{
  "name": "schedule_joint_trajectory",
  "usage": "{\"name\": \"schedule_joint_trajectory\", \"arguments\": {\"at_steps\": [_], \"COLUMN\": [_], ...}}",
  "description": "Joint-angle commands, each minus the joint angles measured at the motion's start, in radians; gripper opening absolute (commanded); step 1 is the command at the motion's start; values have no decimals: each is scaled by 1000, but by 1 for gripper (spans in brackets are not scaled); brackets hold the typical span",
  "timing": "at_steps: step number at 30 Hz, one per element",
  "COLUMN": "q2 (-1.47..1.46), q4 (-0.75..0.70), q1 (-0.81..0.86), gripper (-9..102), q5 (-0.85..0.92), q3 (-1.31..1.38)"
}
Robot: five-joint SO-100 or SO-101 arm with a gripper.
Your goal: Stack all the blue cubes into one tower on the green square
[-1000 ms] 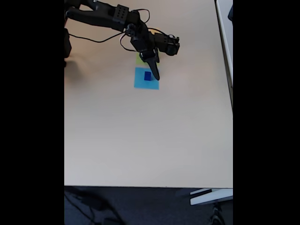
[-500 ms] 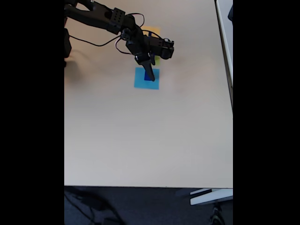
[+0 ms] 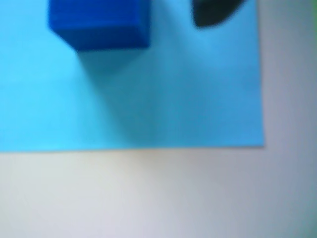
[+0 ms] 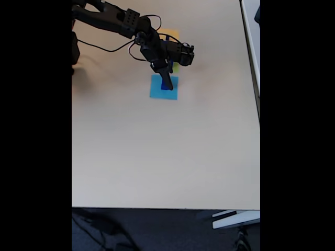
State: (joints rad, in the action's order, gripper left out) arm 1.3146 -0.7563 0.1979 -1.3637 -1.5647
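Pincer (image 4: 167,83) hangs over the light-blue paper square (image 4: 163,90) near the table's (image 4: 157,157) far edge; it grips nothing. One blue cube (image 3: 99,22) stands on that paper, edges roughly parallel to the paper's, beside a dark fingertip (image 3: 213,12) in the wrist view.

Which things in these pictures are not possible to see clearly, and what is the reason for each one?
- Blue cube, wrist view: cut off by the top edge, blurred.
- Gripper, fixed view: too small to tell if it is open or shut. In the wrist view a single dark fingertip enters at the top edge.
- Green square, fixed view: mostly covered by the arm.
- Light-blue square, wrist view: cut off at the left and top.
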Motion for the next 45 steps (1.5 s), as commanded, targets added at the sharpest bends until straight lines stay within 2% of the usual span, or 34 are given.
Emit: {"name": "schedule_joint_trajectory", "arguments": {"at_steps": [1,8,18,45], "q2": [41,-40,-89,-176], "q4": [-46,-207,-276,-221], "q1": [-25,-18,-17,20], "gripper": [38,37,39,40], "q5": [-3,18,54,94], "q3": [78,239,282,239]}}
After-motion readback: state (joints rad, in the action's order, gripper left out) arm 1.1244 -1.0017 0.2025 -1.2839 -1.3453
